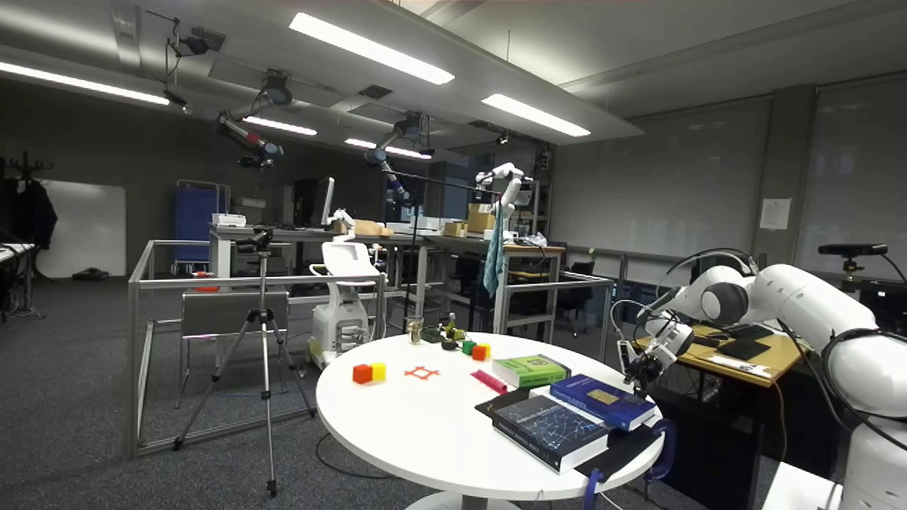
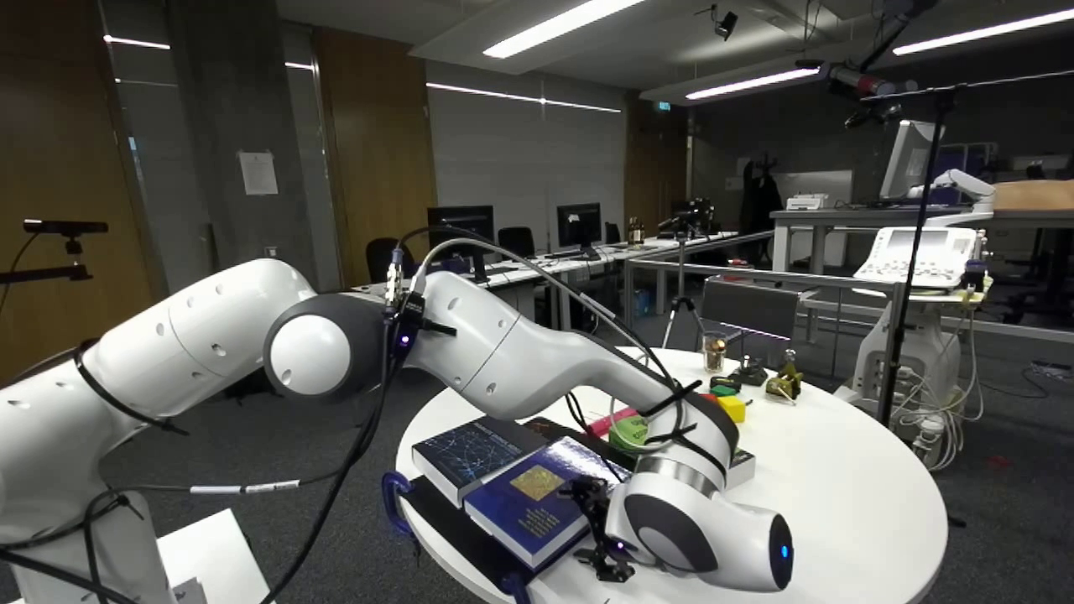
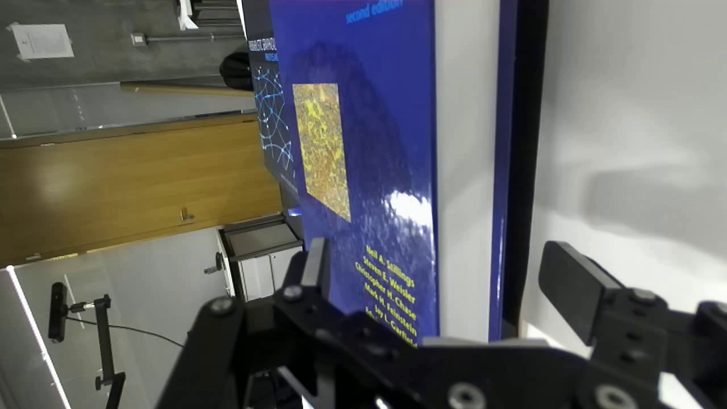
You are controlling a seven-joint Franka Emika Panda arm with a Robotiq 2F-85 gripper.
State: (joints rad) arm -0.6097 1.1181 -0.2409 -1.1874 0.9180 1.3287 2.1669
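Note:
My gripper stands open at the side of a thick blue book with yellow author names. In the wrist view the book's pale page edge lies between the wide-set fingers; whether they touch it I cannot tell. Seen in an exterior view, the gripper is turned sideways, one finger above the other, at the edge of the blue book. A dark book with a network pattern lies beside the blue one. Both rest on a black sheet on the round white table.
A green book and a pink object lie farther in. Red and yellow cubes, an orange frame and a glass are also on the table. Blue clamps grip its rim.

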